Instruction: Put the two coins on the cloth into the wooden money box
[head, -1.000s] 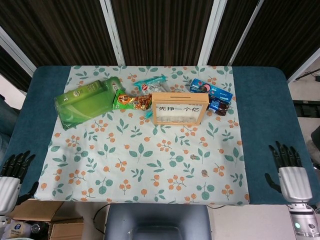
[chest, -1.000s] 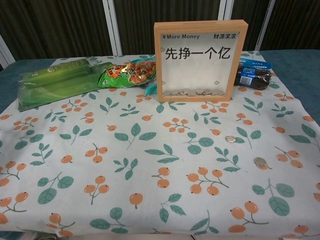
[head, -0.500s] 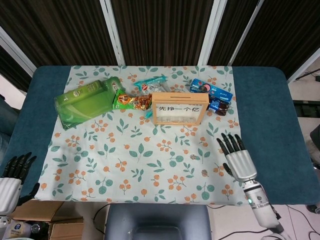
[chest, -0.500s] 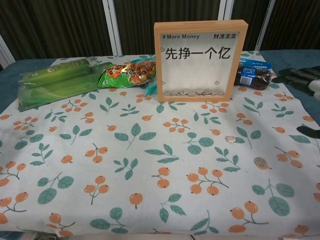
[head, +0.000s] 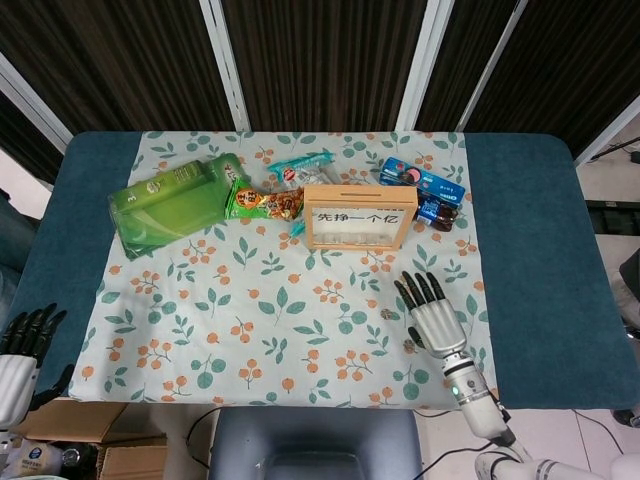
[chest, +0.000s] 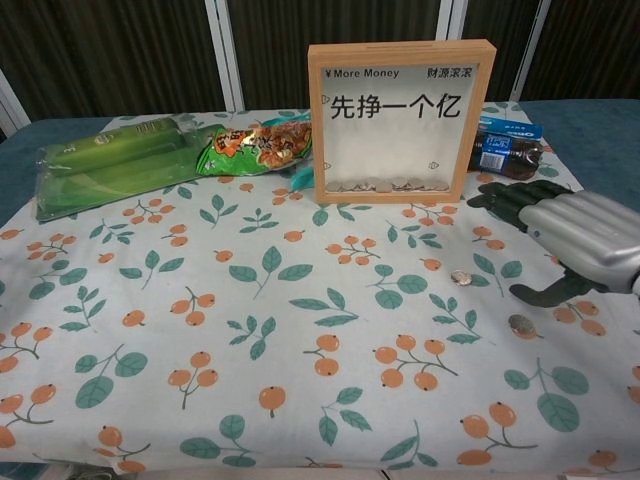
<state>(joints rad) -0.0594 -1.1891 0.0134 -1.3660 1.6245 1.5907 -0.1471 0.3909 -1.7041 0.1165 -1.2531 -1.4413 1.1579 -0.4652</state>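
Two coins lie flat on the floral cloth (chest: 250, 300), right of centre: a small silvery coin (chest: 460, 278) and a larger dull one (chest: 520, 324) nearer the front edge. The wooden money box (chest: 400, 120) stands upright behind them, with a clear front, printed characters and coins at its bottom. Right hand (chest: 565, 235) hovers just right of the coins, fingers spread, empty. Left hand (head: 18, 350) sits off the table's corner, fingers apart, empty.

cloth (chest: 250, 300): white, orange berries, green leaves | money box (chest: 400, 110): light wood | table (head: 530, 230): teal
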